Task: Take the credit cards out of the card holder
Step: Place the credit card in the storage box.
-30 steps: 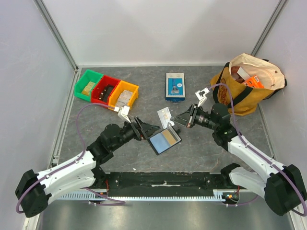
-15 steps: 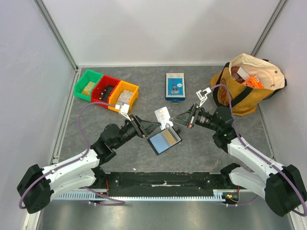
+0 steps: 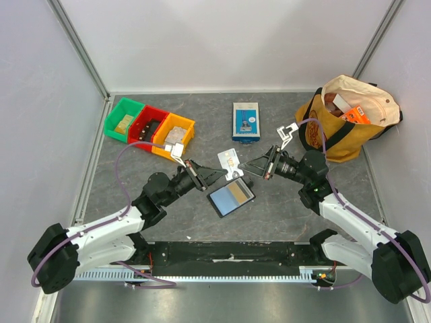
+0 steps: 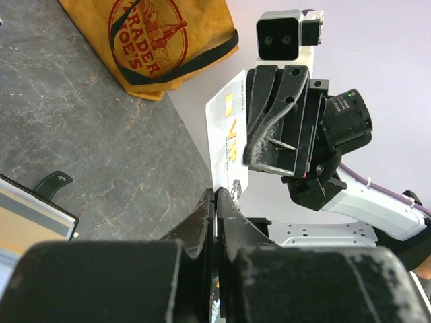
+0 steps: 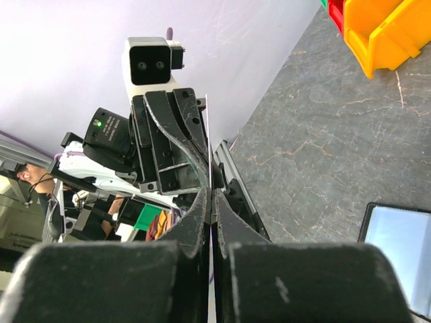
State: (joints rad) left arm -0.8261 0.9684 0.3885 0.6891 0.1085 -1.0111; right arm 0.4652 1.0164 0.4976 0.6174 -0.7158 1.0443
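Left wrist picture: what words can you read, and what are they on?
"VIP": gold letters on the white card.
"RADER" and "OE'S": round red logo on the yellow bag, with the top of the logo cut off by the picture's edge.
Small print on the card's lower end: too small to read.

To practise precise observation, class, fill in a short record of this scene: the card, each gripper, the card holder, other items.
card: white, gold VIP lettering, held above the table between both grippers
left gripper: shut on the card
right gripper: shut on the card
card holder: open, flat on the table, near the card
other items: blue box, yellow bag
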